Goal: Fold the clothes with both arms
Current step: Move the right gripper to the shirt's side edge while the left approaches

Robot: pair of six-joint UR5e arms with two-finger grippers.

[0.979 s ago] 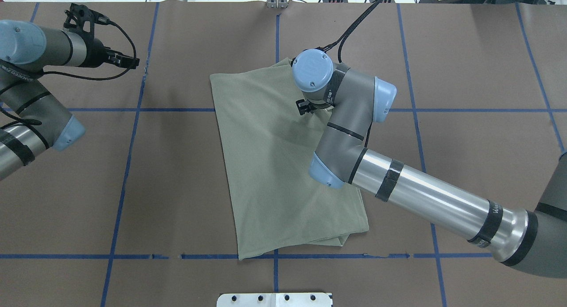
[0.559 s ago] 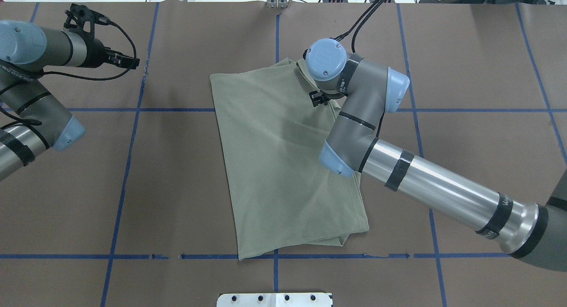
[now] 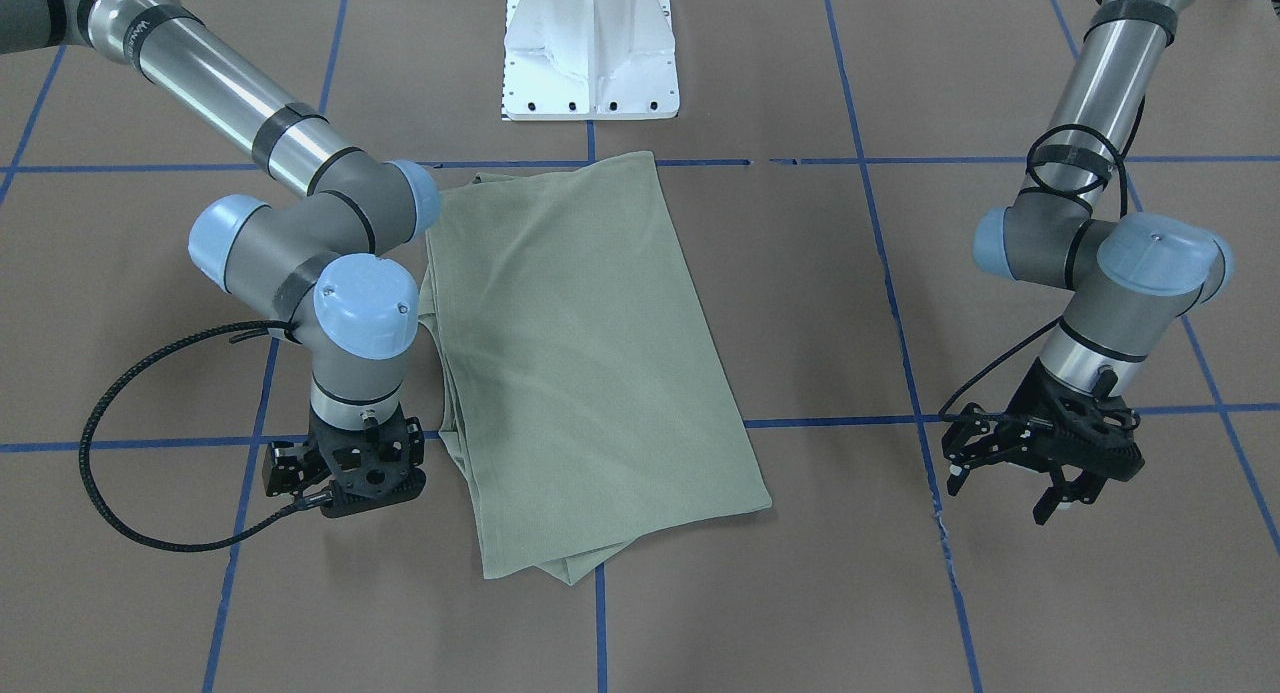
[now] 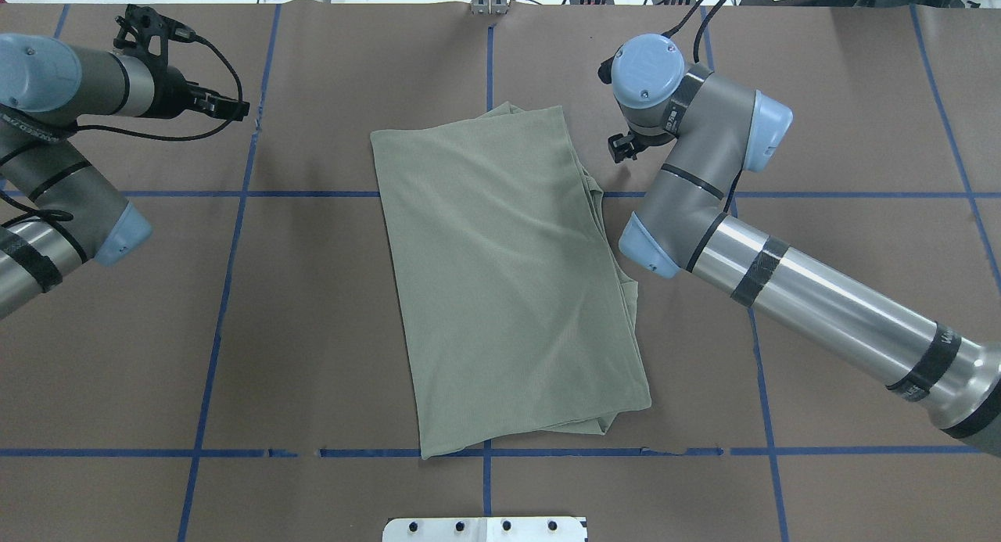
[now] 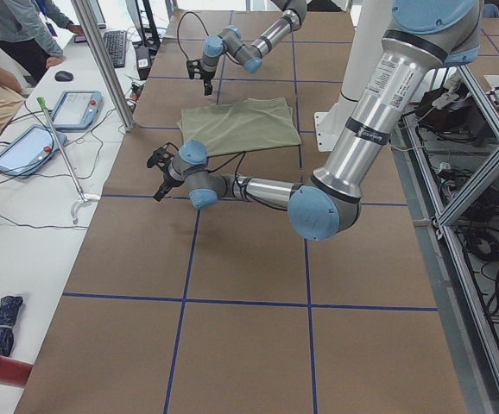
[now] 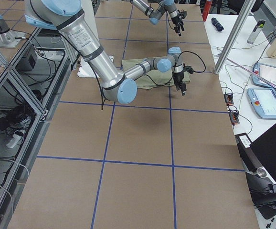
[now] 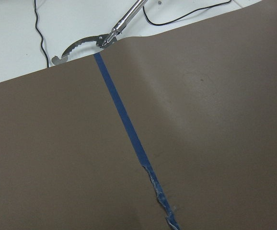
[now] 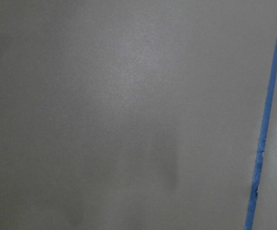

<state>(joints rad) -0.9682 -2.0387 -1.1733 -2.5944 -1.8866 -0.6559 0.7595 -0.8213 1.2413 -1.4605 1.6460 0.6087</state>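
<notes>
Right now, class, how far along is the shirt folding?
Done: the shirt lies folded into a layered rectangle, no sleeves showing. In hand: nothing; the right arm hangs beside it, the left arm far off with jaws spread. Left: perhaps a final fold in half.

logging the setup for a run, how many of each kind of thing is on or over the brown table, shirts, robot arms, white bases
green shirt: 1
robot arms: 2, the left arm and the right arm
white base: 1
total: 4
</notes>
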